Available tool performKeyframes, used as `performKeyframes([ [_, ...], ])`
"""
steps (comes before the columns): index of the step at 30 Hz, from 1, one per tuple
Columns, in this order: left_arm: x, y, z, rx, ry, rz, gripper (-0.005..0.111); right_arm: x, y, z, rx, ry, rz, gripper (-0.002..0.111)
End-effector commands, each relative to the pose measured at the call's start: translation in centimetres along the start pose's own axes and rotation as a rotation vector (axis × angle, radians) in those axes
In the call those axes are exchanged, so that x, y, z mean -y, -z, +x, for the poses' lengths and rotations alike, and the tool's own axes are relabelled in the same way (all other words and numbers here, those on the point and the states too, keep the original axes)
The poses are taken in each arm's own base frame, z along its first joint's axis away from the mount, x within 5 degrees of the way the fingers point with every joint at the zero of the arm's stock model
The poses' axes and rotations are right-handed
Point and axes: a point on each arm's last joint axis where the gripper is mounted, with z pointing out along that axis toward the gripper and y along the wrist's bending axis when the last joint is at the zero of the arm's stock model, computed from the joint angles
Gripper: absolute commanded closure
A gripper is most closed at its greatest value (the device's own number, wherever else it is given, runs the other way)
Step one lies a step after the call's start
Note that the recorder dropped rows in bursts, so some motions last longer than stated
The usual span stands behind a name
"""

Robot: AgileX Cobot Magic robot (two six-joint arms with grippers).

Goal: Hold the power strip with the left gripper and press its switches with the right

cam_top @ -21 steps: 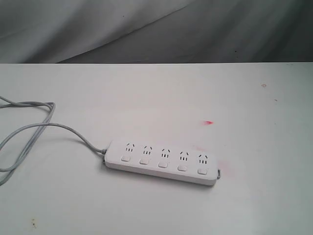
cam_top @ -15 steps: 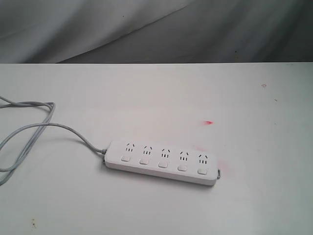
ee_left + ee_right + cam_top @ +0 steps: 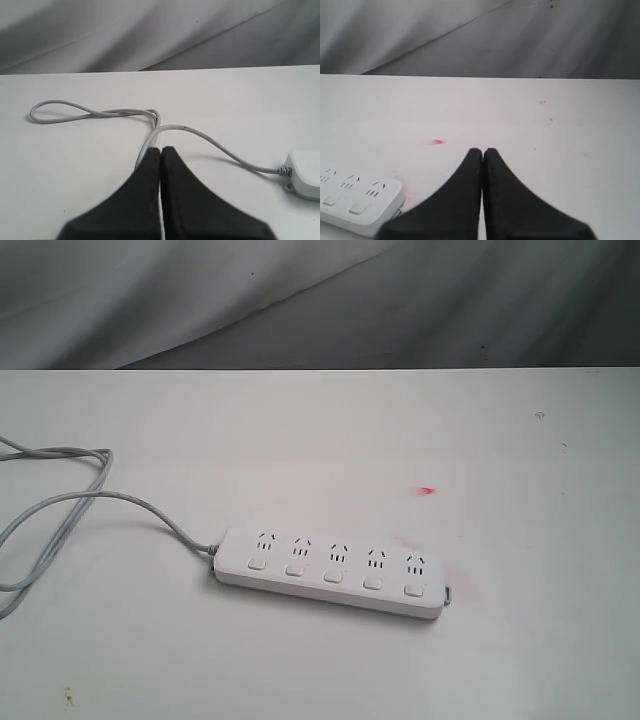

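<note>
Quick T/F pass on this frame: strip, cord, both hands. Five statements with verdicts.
1. The power strip has five buttons in a row. True.
2. The left hand grips the power strip. False: it is shut on nothing and apart from the strip.
3. The grey cord leaves the strip's left end in the exterior view. True.
4. The right hand is open. False: its fingers are closed together.
5. A plug sits in one socket. False: all sockets are empty.

Power strip (image 3: 330, 573) on table (image 3: 320, 430), cord (image 3: 120, 496) leftward
</note>
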Motion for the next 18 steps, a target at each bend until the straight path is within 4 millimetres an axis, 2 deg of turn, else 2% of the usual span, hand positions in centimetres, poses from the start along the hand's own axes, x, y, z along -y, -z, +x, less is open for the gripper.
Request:
performKeyframes([
  [1, 0.04, 0.01, 0.11, 0.002, 0.007, 0.005, 0.106, 0.03, 0.01, 0.03, 0.003, -0.007, 0.004, 0.108],
  [10, 0.03, 0.01, -0.17, 0.033, 0.052, 0.005, 0.106, 0.03, 0.01, 0.03, 0.003, -0.007, 0.004, 0.108],
  [18, 0.01, 0.06, -0.85, 0.105, 0.442, 0.025, 0.106, 0.03, 0.01, 0.03, 0.003, -0.007, 0.004, 0.108],
])
